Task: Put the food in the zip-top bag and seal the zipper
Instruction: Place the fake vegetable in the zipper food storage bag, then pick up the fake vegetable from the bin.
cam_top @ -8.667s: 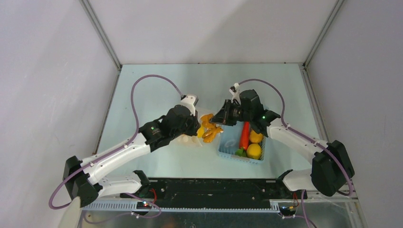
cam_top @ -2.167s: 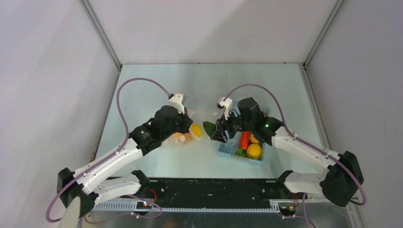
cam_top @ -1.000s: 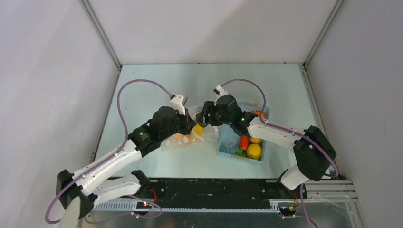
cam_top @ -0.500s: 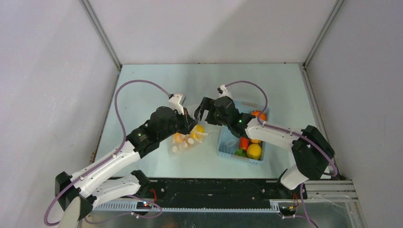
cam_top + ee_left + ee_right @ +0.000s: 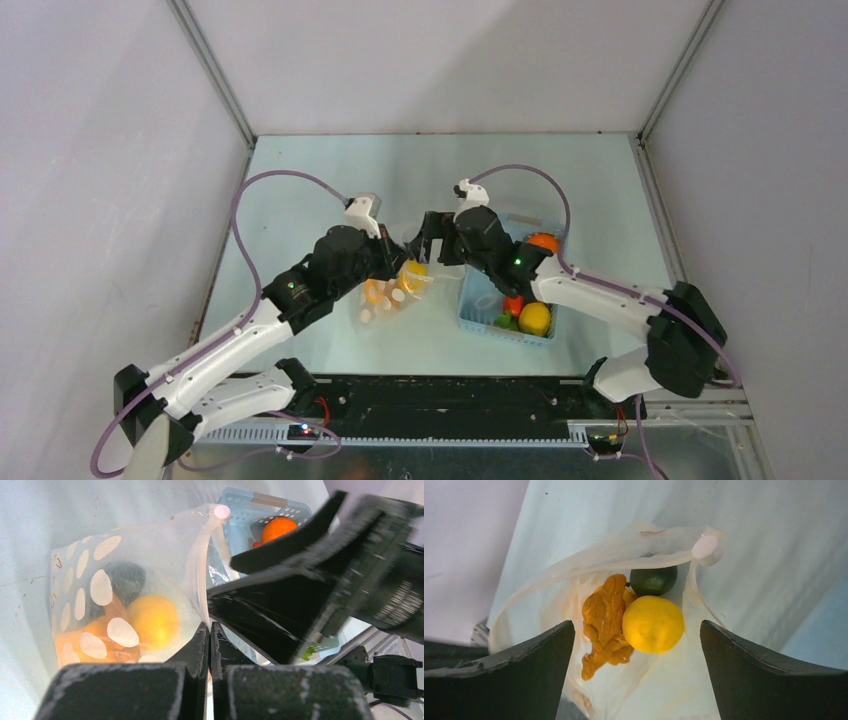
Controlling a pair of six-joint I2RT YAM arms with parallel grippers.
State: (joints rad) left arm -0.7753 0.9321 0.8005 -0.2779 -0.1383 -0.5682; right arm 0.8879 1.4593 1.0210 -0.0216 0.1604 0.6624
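Note:
The zip-top bag (image 5: 384,298), clear with white dots, hangs with its mouth open between the two arms. My left gripper (image 5: 397,263) (image 5: 209,629) is shut on the bag's rim. Inside the bag lie a yellow lemon (image 5: 653,624), a dark green piece (image 5: 653,580) and an orange-tan twisted piece (image 5: 603,614). The zipper's white slider (image 5: 705,547) (image 5: 221,511) sits at the far end of the mouth. My right gripper (image 5: 426,238) (image 5: 636,628) stands open just above the mouth, holding nothing. More food sits in the basket: a lemon (image 5: 534,318), an orange fruit (image 5: 543,242), a red piece (image 5: 513,304).
The light blue perforated basket (image 5: 476,300) stands right of the bag, under my right arm. In the left wrist view the right gripper's black fingers (image 5: 300,600) cross close in front of the bag's rim. Grey walls enclose the pale table (image 5: 320,190).
My right gripper has opened wide over the bag's mouth and drawn back a little. The dark green piece now lies in the bag, which has sagged lower. The left gripper keeps its hold.

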